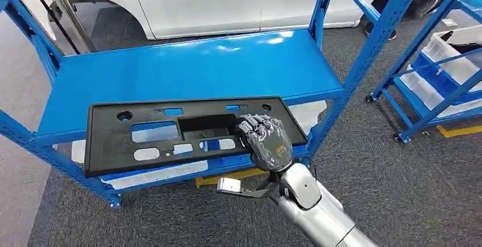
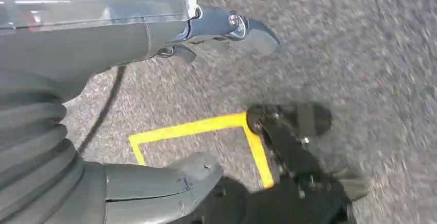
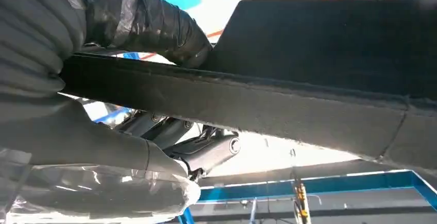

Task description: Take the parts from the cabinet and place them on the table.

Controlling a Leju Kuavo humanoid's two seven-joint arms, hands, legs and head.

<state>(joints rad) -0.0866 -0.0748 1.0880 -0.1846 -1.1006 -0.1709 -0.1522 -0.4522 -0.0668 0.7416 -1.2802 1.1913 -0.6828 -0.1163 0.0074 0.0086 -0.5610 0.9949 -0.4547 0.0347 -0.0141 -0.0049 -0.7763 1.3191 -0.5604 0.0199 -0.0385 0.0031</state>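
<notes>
A long flat black plastic panel with several cut-outs lies over the front edge of the blue cabinet shelf. My right hand grips the panel's right end, fingers on top and thumb underneath. From the right wrist the panel's edge runs between the thumb and the fingers. My left hand hangs over the grey floor with thumb and fingers apart and nothing in it.
The blue uprights of the cabinet frame stand just right of my hand. A second blue rack with white bins is at the far right. A white car sits behind the shelf. Yellow tape marks the grey carpet floor.
</notes>
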